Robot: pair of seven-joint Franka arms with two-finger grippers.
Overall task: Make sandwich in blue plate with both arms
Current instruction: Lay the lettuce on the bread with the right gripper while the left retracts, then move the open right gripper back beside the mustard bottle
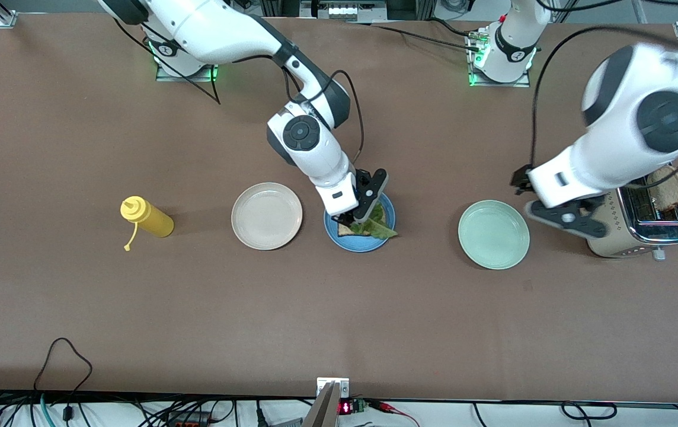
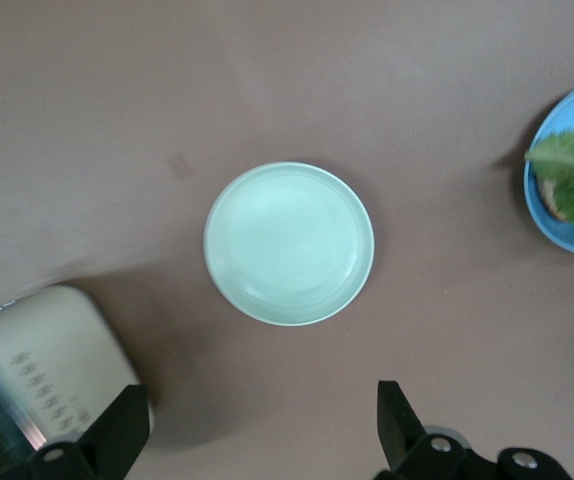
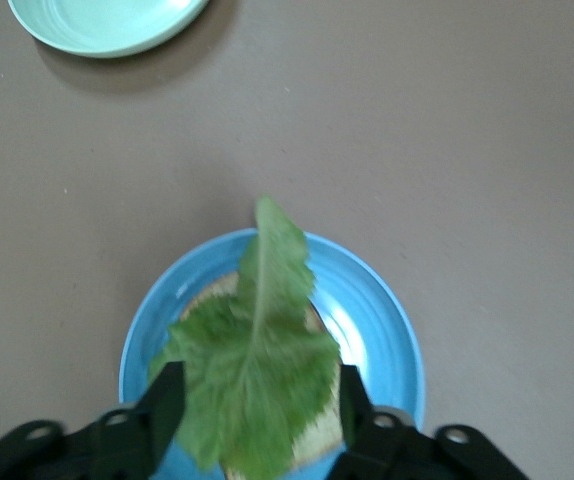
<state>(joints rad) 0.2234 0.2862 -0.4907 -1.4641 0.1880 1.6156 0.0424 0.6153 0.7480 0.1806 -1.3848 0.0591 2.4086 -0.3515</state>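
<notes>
The blue plate (image 1: 364, 248) stands at the table's middle. On it lies a bread slice (image 3: 317, 445) with a green lettuce leaf (image 3: 257, 350) spread over it. My right gripper (image 3: 257, 410) hangs low over the plate, open, one finger at each side of the leaf (image 1: 377, 225). My left gripper (image 2: 255, 425) is open and holds nothing. It hovers over bare table between the mint-green plate (image 2: 289, 243) and the toaster (image 2: 47, 370). A second bread slice (image 1: 668, 188) sticks up out of the toaster (image 1: 641, 225).
A beige-white plate (image 1: 266, 215) sits beside the blue plate toward the right arm's end. A yellow squeeze bottle (image 1: 146, 217) stands beside that plate, closer to the table's end. The mint-green plate (image 1: 493, 234) is toward the left arm's end.
</notes>
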